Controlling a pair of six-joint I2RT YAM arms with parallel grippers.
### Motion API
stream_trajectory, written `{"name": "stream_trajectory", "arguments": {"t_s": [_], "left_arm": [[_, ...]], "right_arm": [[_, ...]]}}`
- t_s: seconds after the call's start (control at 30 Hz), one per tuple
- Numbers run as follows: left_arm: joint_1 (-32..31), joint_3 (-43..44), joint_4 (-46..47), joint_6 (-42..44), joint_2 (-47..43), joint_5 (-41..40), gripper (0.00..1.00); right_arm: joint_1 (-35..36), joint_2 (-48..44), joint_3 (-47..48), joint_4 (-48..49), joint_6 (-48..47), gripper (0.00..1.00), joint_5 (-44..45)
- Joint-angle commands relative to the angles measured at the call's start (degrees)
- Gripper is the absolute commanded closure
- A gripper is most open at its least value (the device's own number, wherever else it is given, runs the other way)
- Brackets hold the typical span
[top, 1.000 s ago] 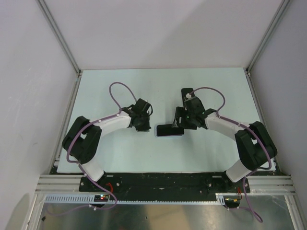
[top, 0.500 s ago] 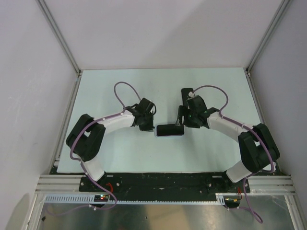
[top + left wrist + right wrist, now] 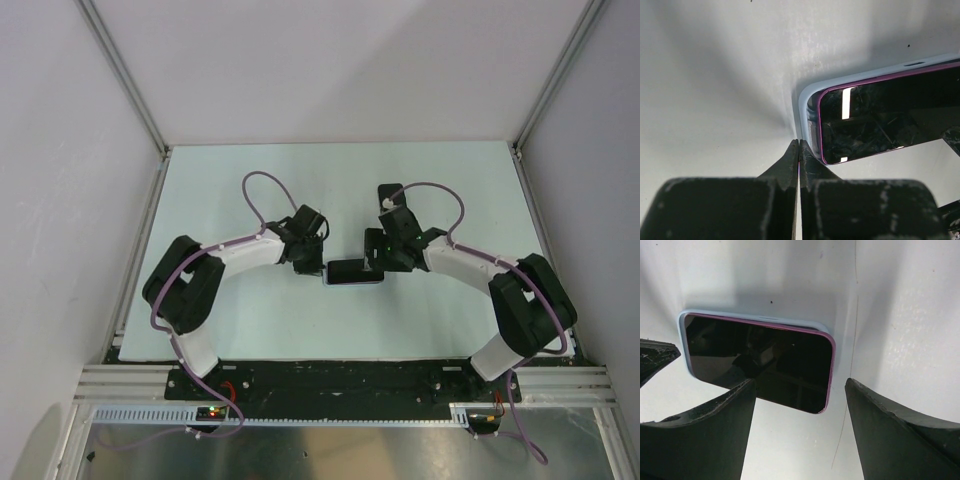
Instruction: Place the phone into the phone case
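Note:
The phone (image 3: 350, 271) has a black screen and a purple rim and lies screen up at the table's middle, inside the pale blue phone case (image 3: 326, 274). In the left wrist view the case's corner (image 3: 805, 102) wraps the phone (image 3: 890, 115). My left gripper (image 3: 798, 142) is shut and empty, its tips touching the table right beside the case's left end. In the right wrist view the phone (image 3: 760, 360) lies in the case (image 3: 684, 335), its near right corner standing above the rim. My right gripper (image 3: 800, 385) is open over the phone's right end.
The pale table (image 3: 250, 180) is bounded by grey walls and aluminium frame posts (image 3: 125, 75). Purple cables (image 3: 262, 180) loop above both arms. A black base rail (image 3: 330, 375) runs along the near edge.
My left gripper has crept right toward the case's left end. My right gripper has shifted slightly left and down over the phone's right end. The phone has stayed put.

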Motion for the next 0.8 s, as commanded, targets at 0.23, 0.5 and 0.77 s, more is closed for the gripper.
{"name": "stream_trajectory", "arguments": {"t_s": [0.23,0.5,0.77], "left_arm": [[-0.62,2.72,0.93,-0.48,0.58,1.09,1.00],[-0.94,3.22,0.95,-0.32,1.26,1.67,1.00],[-1.12,3.66,0.96,-0.38,1.87,1.83,1.00]], "right_arm": [[2.37,2.04,-0.04,0.47,-1.05,0.23,2.92],[4.27,3.68,-0.07,1.18,-0.40,0.31,3.68],[6.14,4.83,1.15,0.04,-0.60,0.37,6.18]]}}
